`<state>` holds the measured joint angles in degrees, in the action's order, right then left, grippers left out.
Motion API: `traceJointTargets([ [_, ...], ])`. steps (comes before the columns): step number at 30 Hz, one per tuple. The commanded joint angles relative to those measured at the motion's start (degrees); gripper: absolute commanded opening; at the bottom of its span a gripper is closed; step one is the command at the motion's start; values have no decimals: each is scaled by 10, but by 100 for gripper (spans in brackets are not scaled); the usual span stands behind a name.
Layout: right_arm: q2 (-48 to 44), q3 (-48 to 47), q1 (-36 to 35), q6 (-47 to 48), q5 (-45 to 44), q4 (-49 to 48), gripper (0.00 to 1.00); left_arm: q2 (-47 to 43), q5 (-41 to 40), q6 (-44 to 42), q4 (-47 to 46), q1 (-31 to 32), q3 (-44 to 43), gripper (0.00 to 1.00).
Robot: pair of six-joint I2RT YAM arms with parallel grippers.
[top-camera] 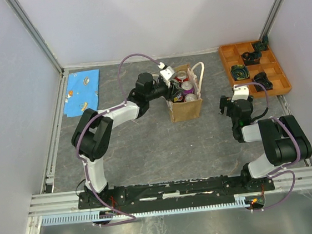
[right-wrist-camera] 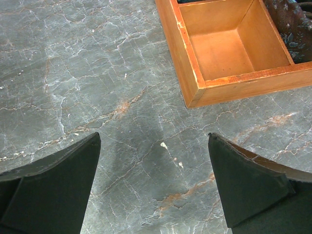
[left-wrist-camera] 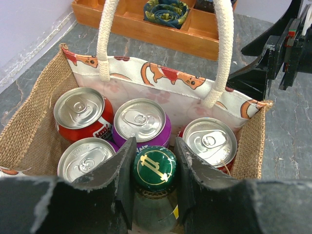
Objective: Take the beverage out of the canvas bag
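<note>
Cloth (top-camera: 83, 91), blue and patterned, lies at the upper left of the tabletop (top-camera: 148, 146) in the overhead view. Just right of it the left arm (top-camera: 99, 131) stretches toward the top centre of the frame. There the left end effector (left-wrist-camera: 155, 144) is dipped into the open mouth of the canvas bag (top-camera: 186, 110), which stands upright.

The left wrist view shows its fingers pinching a bottle (left-wrist-camera: 155, 168) by its green cap, one finger against each side, at the near edge inside the bag. A red can (left-wrist-camera: 80, 111) and a purple can (left-wrist-camera: 141, 121) stand behind the bottle, with one more can on either side. A white rope handle rises from the far wall.

Further right, the right end effector (right-wrist-camera: 155, 161) hangs spread wide over bare tabletop, holding nothing. The orange tray (right-wrist-camera: 214, 63) sits close by at the upper right.
</note>
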<state>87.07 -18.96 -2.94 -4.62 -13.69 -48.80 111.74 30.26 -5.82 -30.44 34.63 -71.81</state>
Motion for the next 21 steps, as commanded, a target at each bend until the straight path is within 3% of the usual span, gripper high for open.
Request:
traceJointTargets([
  [1, -5, -16, 2, 2, 4, -14, 99, 0, 10, 20, -20, 3, -13, 3],
  [21, -6, -16, 1, 2, 4, -14, 99, -41, 39, 34, -16, 4, -152, 3],
])
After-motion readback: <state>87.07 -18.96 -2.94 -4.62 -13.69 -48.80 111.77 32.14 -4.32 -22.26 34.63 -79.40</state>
